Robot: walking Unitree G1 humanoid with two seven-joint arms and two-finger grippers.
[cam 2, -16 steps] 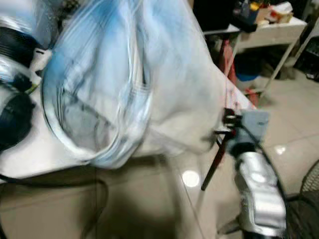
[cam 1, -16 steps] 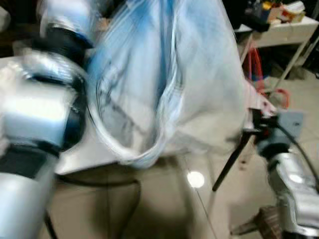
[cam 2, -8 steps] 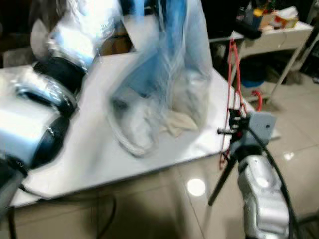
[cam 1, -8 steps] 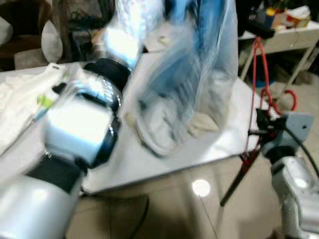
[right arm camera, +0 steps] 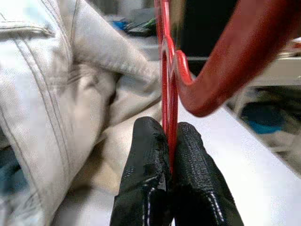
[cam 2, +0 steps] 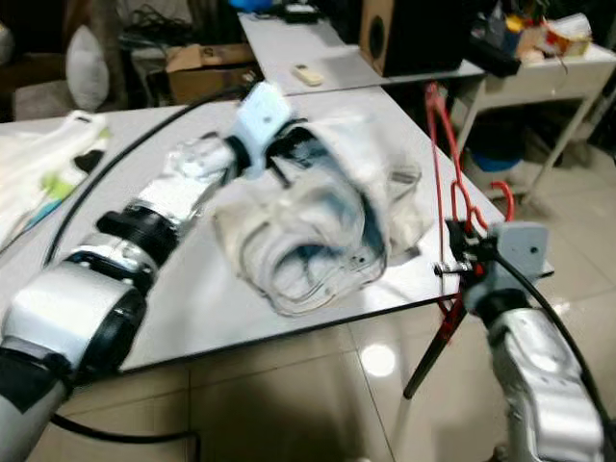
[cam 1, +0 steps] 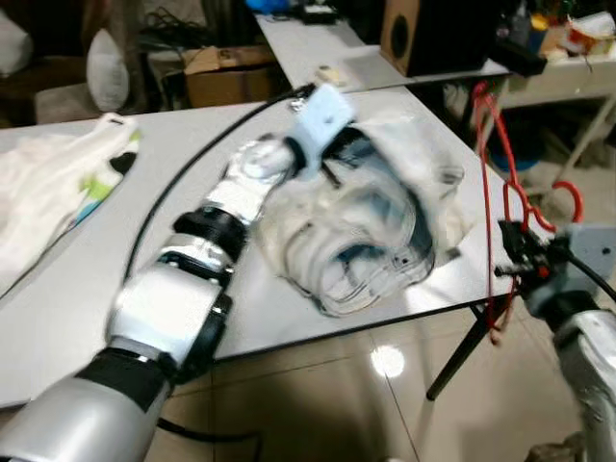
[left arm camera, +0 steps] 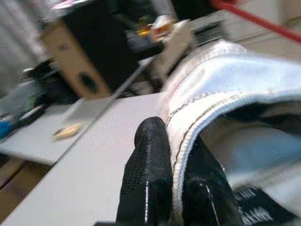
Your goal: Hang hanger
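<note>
Your right gripper [right arm camera: 170, 141] was pinched tight on the red hanger [cam 2: 445, 183], at the desk's [cam 1: 87, 289] front right corner. The hanger stood on end there, its long axis close to vertical, with its hook [cam 1: 561, 197] curling out to the right, away from the desk. Your left gripper [left arm camera: 171, 155] was clamped on a stitched hem of the pale garment [cam 1: 366, 231], which lay crumpled on the desk near the front right corner, its lower fold reaching close to the front edge. Your left arm [cam 1: 207, 255] stretched diagonally across the desk top to reach it. To the left, bare desk surface ran up to a white cloth [cam 1: 48, 183] at the far left. Behind stood a second desk [cam 2: 318, 48] carrying a speaker [cam 2: 409, 34].
</note>
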